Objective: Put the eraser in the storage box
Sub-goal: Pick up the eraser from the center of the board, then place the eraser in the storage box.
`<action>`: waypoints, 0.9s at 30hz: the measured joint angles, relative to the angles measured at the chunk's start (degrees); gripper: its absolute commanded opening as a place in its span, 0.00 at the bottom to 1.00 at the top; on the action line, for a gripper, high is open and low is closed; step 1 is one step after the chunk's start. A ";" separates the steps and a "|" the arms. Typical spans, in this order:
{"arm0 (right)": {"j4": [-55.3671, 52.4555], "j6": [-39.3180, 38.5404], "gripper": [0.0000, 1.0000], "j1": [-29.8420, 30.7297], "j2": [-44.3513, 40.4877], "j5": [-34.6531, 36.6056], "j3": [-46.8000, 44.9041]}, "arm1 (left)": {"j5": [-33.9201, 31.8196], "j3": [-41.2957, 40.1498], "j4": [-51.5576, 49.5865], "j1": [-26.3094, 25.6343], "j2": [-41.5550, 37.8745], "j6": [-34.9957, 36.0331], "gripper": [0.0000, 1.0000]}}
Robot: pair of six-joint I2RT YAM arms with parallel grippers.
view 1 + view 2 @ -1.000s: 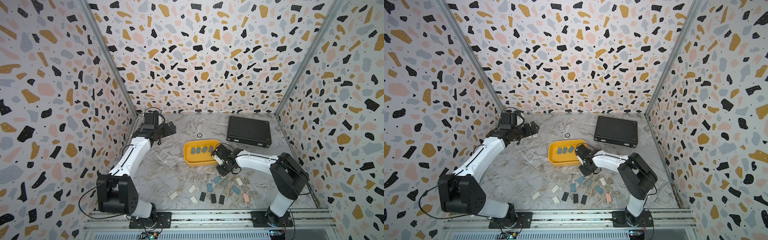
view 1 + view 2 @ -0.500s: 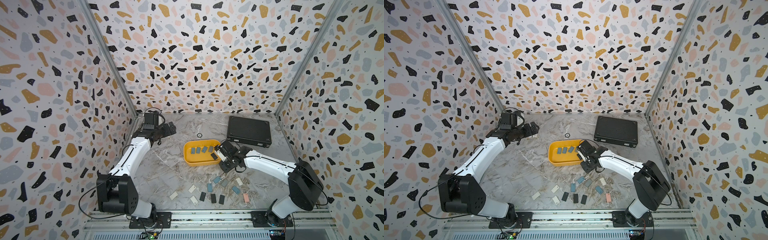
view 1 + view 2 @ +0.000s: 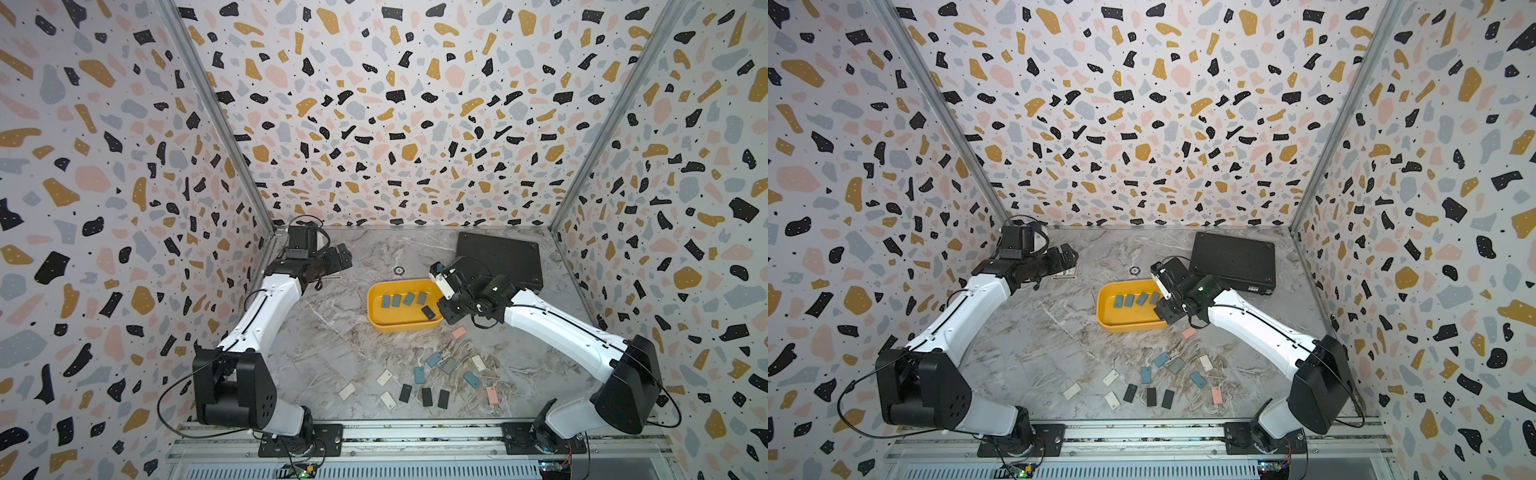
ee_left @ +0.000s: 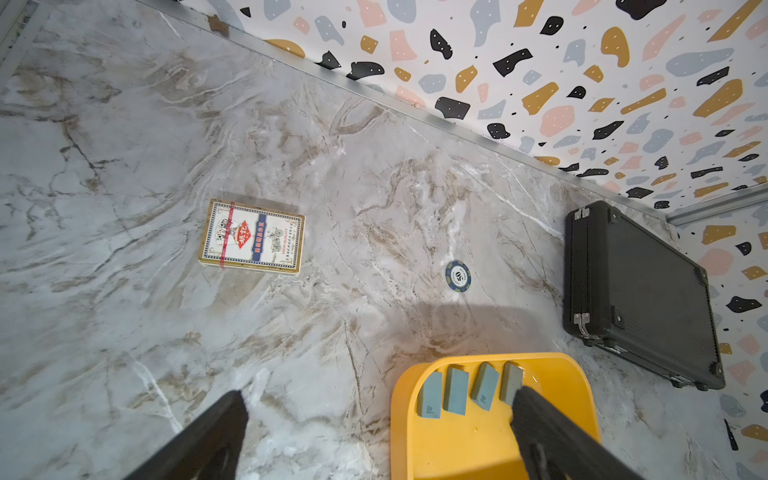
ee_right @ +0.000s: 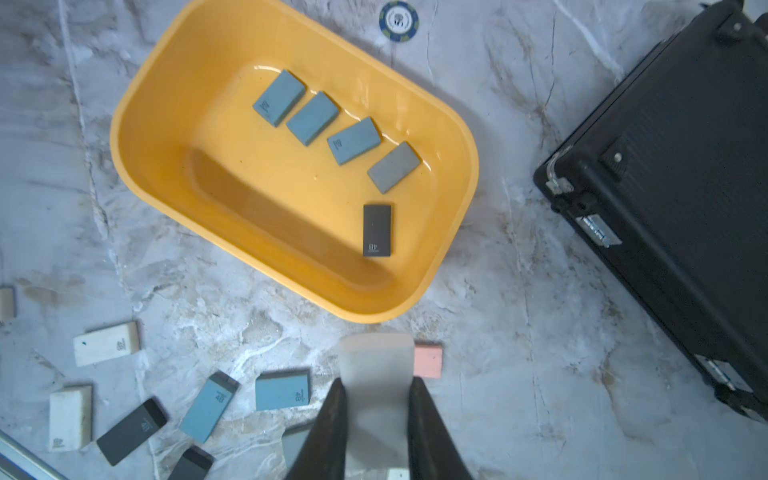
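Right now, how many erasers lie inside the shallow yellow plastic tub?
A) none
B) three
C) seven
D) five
D: the shallow yellow plastic tub holds three blue rectangular erasers, one slate-grey eraser and one black eraser, five in all; the pale eraser pinched in the right hand is not in it.

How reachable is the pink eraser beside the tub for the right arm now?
Probably not yet: the right gripper is shut on a pale grey eraser, which must go into the storage box first. The pink eraser itself lies uncovered on the table close by.
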 measured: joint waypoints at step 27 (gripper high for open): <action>-0.59 -1.27 0.14 0.00 24.39 1.64 19.52 | -0.24 0.00 0.00 0.00 -1.49 0.20 0.99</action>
